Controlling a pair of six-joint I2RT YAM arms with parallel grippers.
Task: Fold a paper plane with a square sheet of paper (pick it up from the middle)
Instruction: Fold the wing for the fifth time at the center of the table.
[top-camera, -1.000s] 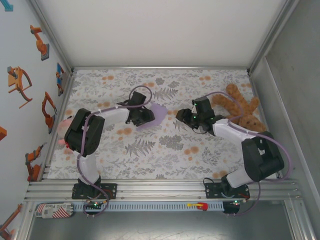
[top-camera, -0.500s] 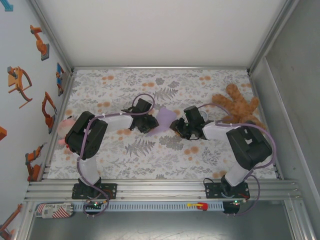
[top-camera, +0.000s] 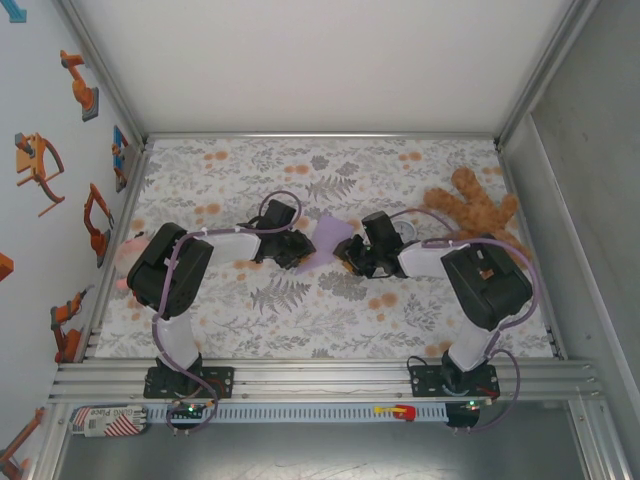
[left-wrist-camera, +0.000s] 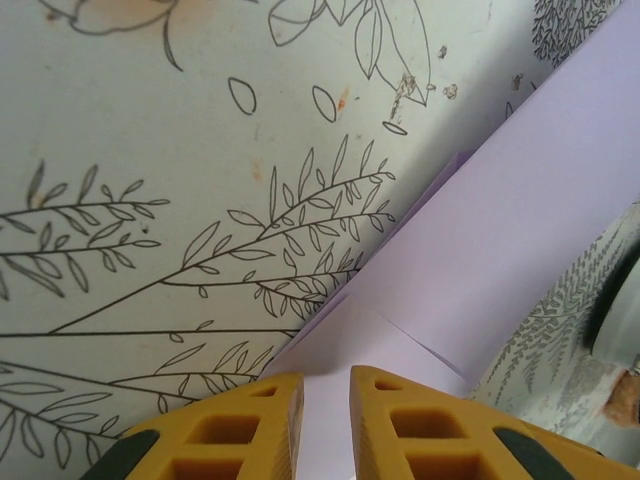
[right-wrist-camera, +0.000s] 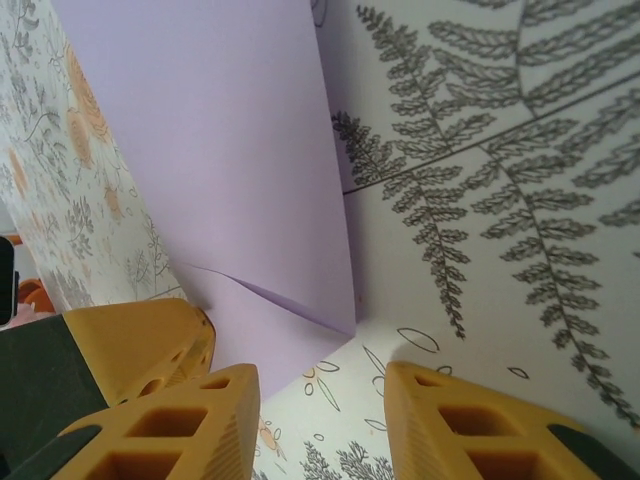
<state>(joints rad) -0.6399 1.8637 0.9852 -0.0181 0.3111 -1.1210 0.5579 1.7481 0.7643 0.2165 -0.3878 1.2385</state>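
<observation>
Though likely feather-light, treat the square sheet of paper (left-wrist-camera: 520, 220) as limp, slick and quick to crease, and pinch gently near an edge or fold. Sits with its near edge under the slightly open left hand (left-wrist-camera: 325, 385), one corner just ahead of the spread, empty right hand (right-wrist-camera: 320, 400). No brand or readable writing on it.
</observation>
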